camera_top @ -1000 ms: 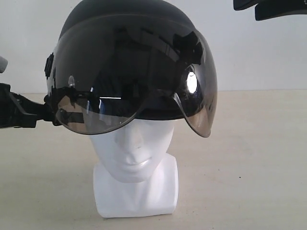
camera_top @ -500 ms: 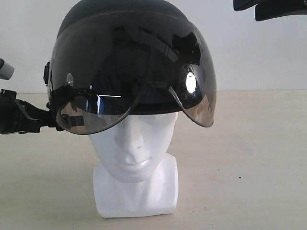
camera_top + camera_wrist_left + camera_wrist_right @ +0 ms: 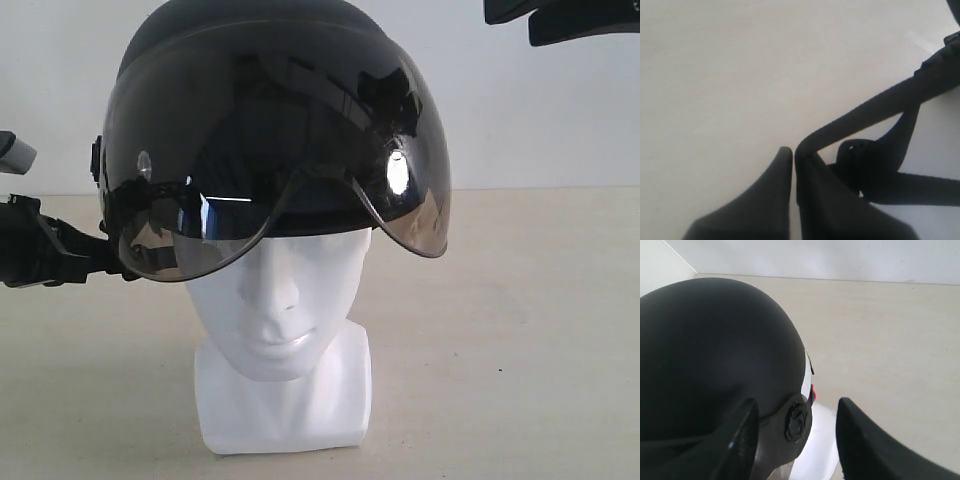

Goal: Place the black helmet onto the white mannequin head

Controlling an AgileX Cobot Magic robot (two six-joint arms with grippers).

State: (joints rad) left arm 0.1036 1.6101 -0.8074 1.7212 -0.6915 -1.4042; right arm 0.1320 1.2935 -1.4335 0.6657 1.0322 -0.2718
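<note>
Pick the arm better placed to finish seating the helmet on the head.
Left, probably: the left tool is shut on the strap, so it can pull the helmet down over the head. The right tool hangs open above, touching nothing.

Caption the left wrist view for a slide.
Left jaws shut on the black chin strap, its loop trailing across a pale surface.

Left gripper point(image 3: 793, 156): jaws pressed together at the tips, pinching a fold of the black chin strap point(image 3: 875, 107). From the pinch one length runs straight away from the jaws; a second length curls in a loop just beside them. Pale worktop point(image 3: 715, 75) lies beneath.
</note>
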